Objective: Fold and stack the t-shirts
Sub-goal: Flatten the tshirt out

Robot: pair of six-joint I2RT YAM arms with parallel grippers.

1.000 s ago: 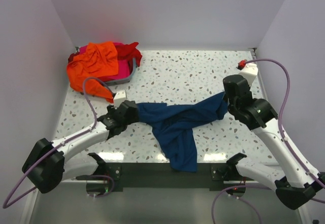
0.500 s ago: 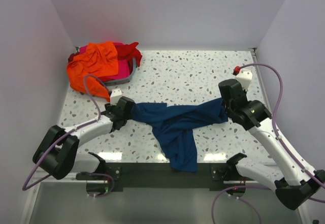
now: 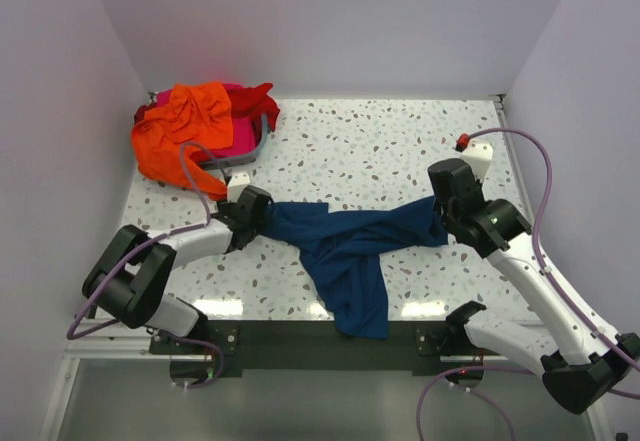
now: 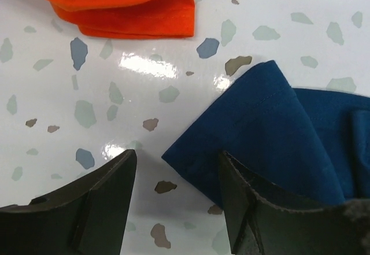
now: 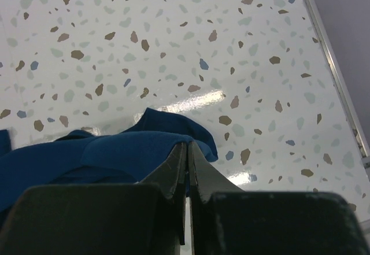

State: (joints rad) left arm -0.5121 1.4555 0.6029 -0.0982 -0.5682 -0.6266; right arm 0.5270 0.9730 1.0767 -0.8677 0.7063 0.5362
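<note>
the navy shirt (image 3: 350, 251) lies bunched across the near middle of the table (image 3: 380, 151), with one twisted end spilling over the near edge. that overhang is the first risk: a slack lift or a tug toward the arms could let its weight drag more cloth off the table.

the left gripper (image 4: 173, 161) sits low with its fingers apart. a corner of the navy cloth lies between them, partly under one finger and not pinched. a shallow close might catch only the hem tip and lose it once the shirt rises.

the right gripper (image 5: 187, 146) is clamped together on the opposite end of the shirt. with only that side held, a pull from the right would likely slide the loose corner out from between the left fingers.

just beyond the left gripper lies a flap of the orange shirt (image 4: 127, 12), near enough for a far sweep to snag it. the rest of it is heaped unfolded with the red shirt (image 3: 258, 99) and pink shirt (image 3: 238, 139), in and over a grey basket (image 3: 262, 139) at the far left corner.
</note>
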